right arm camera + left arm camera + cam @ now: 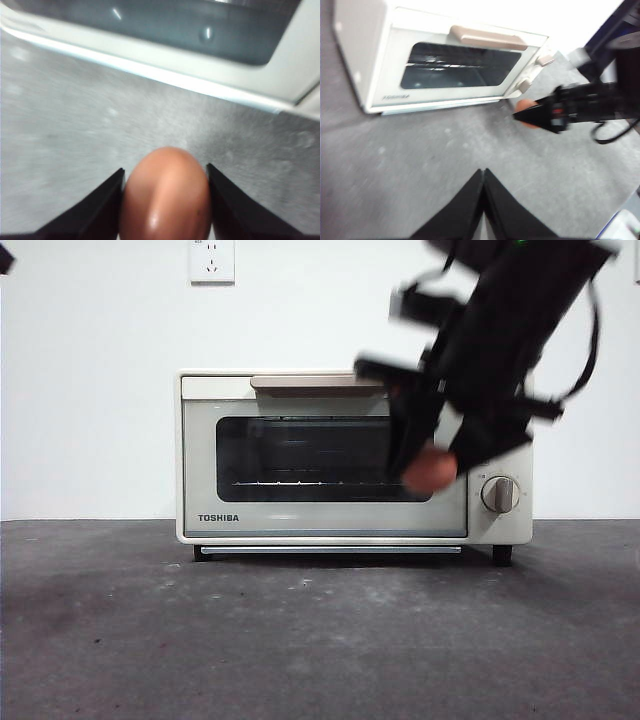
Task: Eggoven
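Observation:
The cream TOSHIBA toaster oven [330, 515] stands at the back of the dark table, its glass door shut under the tan handle [315, 382]. My right gripper [432, 470] hangs in the air in front of the oven's right side, shut on the reddish-brown egg [430, 470]. In the right wrist view the egg [165, 195] sits between the two black jaws, above the table near the oven's lower edge [150, 60]. The left wrist view shows the oven [385, 65] and the egg [526, 106] in the other gripper. My left gripper [483, 172] is shut and empty, well back from the oven.
A knob [500, 494] shows on the oven's right panel; the right arm hides the one above it. A white wall with a socket [211, 260] stands behind. The grey table top [300, 640] stretches in front of the oven.

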Action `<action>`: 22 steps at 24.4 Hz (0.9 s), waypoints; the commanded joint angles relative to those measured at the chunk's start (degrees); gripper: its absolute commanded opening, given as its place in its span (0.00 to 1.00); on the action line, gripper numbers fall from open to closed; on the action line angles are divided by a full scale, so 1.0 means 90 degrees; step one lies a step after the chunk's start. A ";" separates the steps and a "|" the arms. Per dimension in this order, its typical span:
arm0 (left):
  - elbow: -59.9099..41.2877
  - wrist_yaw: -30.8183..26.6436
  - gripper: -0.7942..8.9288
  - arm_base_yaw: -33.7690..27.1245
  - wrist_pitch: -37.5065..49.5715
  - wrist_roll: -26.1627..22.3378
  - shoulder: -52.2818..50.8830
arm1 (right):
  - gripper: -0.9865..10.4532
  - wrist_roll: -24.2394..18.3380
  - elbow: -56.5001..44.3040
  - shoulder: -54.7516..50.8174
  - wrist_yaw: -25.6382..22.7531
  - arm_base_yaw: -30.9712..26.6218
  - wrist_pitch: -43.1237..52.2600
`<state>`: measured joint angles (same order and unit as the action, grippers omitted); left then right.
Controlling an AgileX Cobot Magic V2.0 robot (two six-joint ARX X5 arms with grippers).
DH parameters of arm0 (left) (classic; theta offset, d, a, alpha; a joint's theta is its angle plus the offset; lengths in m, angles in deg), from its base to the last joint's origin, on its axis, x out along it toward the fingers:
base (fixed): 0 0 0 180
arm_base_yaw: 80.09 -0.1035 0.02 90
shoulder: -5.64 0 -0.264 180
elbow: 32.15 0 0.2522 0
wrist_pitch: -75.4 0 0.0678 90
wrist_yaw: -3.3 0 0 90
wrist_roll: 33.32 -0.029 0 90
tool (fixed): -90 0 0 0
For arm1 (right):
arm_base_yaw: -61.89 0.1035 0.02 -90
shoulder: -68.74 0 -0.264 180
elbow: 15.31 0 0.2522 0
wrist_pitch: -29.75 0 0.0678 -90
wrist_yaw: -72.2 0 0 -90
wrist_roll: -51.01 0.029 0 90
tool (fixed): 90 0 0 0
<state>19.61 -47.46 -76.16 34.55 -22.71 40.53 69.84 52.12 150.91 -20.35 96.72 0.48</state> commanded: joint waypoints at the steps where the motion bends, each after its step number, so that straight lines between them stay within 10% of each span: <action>1: 0.0364 -0.0051 0.09 0.0277 0.0525 0.0114 0.0522 | 0.09 -0.0148 0.0129 -0.0699 0.0138 0.0080 -0.0211; 22: 0.3708 -0.2395 0.09 0.2550 0.2132 -0.0617 0.5751 | 0.09 -0.0503 0.0129 -0.4124 0.0117 0.0080 -0.1868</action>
<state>51.19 -68.33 -53.76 53.33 -26.69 90.78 66.19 52.21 113.99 -19.15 97.05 -16.66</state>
